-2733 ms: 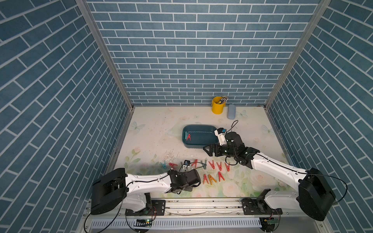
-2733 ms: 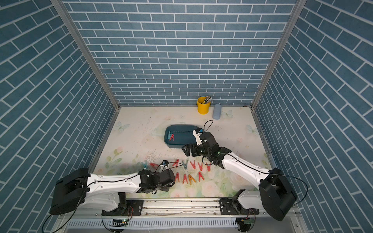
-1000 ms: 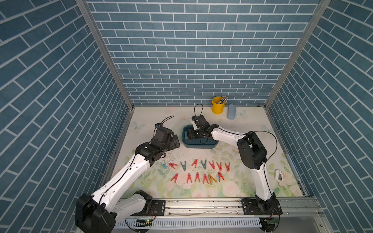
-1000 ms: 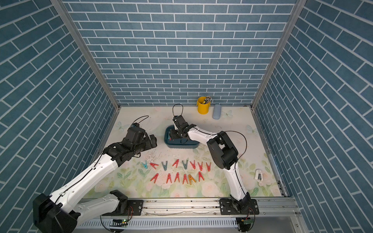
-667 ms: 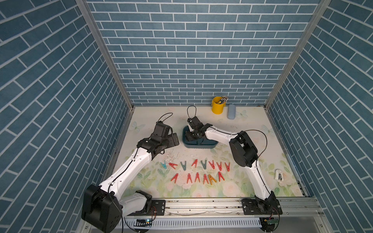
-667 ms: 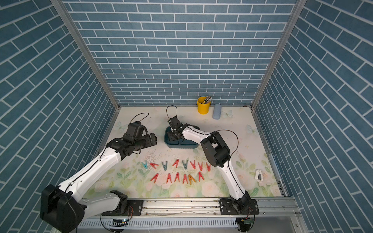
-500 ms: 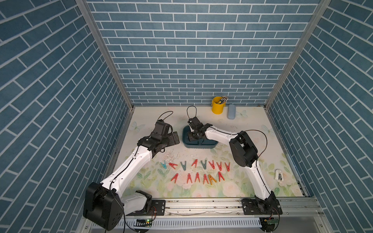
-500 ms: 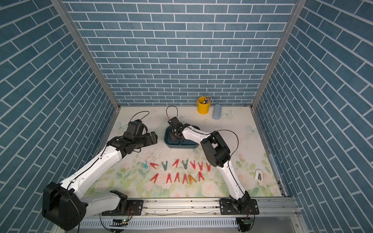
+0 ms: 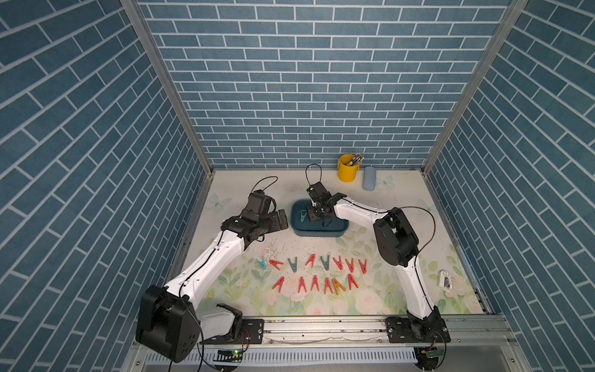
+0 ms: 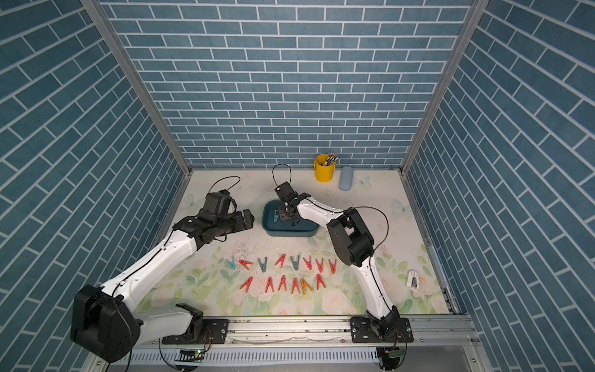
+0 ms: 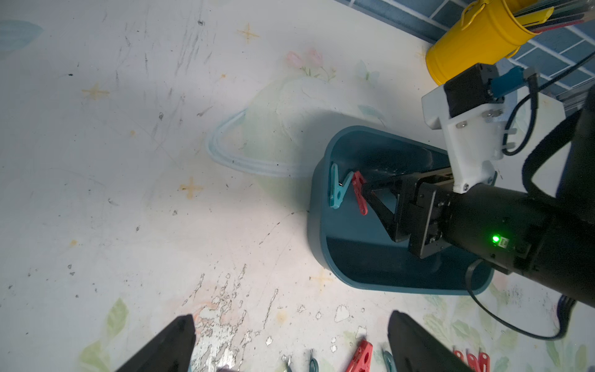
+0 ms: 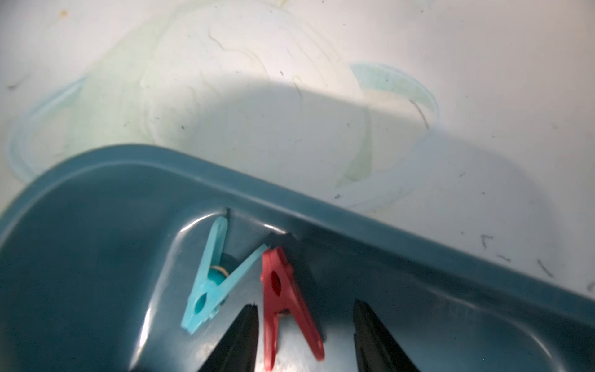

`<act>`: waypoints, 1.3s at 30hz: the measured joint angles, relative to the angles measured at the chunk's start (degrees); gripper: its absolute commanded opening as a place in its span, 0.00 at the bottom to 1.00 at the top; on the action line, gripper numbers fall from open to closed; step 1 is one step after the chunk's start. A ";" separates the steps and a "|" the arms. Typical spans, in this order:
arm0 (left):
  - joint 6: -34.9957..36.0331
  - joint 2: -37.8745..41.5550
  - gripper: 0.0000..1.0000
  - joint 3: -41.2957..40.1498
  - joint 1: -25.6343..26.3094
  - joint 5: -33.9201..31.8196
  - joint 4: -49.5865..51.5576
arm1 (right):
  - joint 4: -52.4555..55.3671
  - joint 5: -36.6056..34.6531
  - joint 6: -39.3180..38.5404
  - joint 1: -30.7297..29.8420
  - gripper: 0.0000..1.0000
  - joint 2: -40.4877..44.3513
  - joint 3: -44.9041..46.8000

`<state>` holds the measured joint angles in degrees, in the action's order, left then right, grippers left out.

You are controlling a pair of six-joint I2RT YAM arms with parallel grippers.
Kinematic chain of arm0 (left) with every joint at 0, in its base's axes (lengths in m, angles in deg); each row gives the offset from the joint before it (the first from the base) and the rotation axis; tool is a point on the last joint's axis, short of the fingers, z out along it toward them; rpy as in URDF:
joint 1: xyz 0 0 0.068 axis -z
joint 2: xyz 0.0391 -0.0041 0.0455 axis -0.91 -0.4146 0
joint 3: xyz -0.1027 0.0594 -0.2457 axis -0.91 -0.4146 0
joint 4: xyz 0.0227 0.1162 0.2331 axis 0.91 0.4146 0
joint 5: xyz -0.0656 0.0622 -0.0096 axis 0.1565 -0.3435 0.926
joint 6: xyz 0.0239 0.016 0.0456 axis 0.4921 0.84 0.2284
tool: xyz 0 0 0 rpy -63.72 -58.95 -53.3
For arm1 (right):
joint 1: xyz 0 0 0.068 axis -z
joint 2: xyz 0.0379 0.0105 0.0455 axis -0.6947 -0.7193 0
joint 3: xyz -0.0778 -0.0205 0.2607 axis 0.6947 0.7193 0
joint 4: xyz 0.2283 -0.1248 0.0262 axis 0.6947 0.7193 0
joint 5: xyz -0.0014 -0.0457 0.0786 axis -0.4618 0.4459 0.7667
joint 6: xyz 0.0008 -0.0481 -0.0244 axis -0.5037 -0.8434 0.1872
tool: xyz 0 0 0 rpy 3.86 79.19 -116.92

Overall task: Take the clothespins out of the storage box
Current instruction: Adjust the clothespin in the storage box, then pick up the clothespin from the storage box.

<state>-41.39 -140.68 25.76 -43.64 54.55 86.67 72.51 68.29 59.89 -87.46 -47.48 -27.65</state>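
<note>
Jaws apart on right gripper [image 12: 305, 304], straddling red clothespin [image 12: 280, 290]; teal clothespin [image 12: 209, 283] just outside one finger; storage box [image 12: 289, 193] wall beyond both. Jaws wide apart, empty, on left gripper [image 11: 291, 315]; loose clothespins [image 11: 360, 356] near them, box farther ahead.

- white plastic arm shells [image 9: 209, 261], chunky black joint housings [image 9: 397, 240]
- thin black cable loops [image 9: 313, 164] off the wrists
- left gripper [image 11: 291, 315]: plain black wedge fingers
- tiny green LED [image 11: 495, 239] on the right wrist
</note>
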 measured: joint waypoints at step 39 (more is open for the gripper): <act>-0.70 1.66 0.99 -0.11 -0.15 4.94 -1.46 | -0.79 1.62 -5.68 0.26 0.00 -0.07 3.28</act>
<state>-42.09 -139.02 25.65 -43.79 59.48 85.20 71.73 69.91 54.21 -87.20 -47.54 -24.37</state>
